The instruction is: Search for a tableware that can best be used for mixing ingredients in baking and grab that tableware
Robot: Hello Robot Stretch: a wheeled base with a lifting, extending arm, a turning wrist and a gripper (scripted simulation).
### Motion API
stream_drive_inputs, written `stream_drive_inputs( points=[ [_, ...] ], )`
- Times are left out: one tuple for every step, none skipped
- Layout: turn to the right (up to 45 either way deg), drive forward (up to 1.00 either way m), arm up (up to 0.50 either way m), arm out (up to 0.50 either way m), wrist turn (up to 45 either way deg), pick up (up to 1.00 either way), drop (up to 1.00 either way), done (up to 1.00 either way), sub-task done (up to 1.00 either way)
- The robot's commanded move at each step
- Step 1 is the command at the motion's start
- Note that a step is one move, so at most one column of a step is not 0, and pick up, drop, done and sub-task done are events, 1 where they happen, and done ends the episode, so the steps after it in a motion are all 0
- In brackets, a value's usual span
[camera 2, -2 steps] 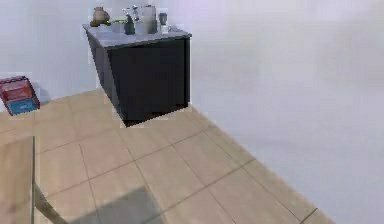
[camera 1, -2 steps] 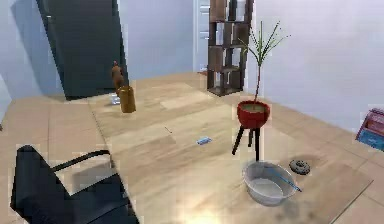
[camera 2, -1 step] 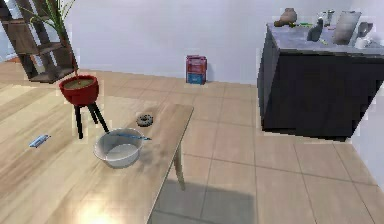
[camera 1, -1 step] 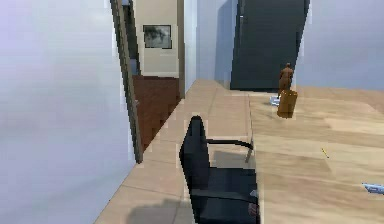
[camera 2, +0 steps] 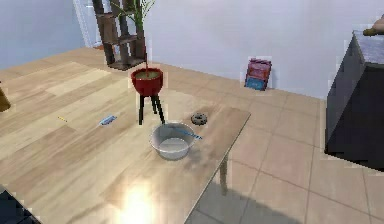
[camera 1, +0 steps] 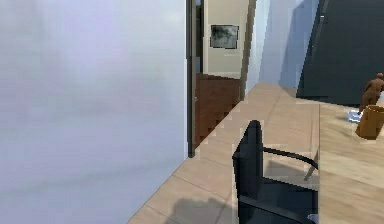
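A grey metal bowl point(camera 2: 173, 141) stands on a light wooden table point(camera 2: 90, 170) in the arm side view, near the table's right edge. A thin blue-and-white utensil rests across it and its handle juts out on the right. Just beyond it lies a small dark round thing point(camera 2: 199, 119). To the bowl's left, farther back, a small blue thing point(camera 2: 107, 121) lies flat on the tabletop.
A red pot with a plant point(camera 2: 148, 82) on black legs stands behind the bowl. Farther off are a dark shelf point(camera 2: 122, 35), a pink-and-blue item point(camera 2: 258, 73) by the wall and dark furniture point(camera 2: 360, 100). Ahead, a black office chair point(camera 1: 265, 175), a wooden table edge point(camera 1: 350, 165), a white wall point(camera 1: 90, 100) and a doorway point(camera 1: 215, 100).
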Motion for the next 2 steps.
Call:
stream_drive_inputs(
  points=[
    [0.0,0.0,0.5,0.0,0.0,0.0,0.0,0.0,0.0],
    [0.0,0.0,0.38,0.0,0.0,0.0,0.0,0.0,0.0]
  ],
)
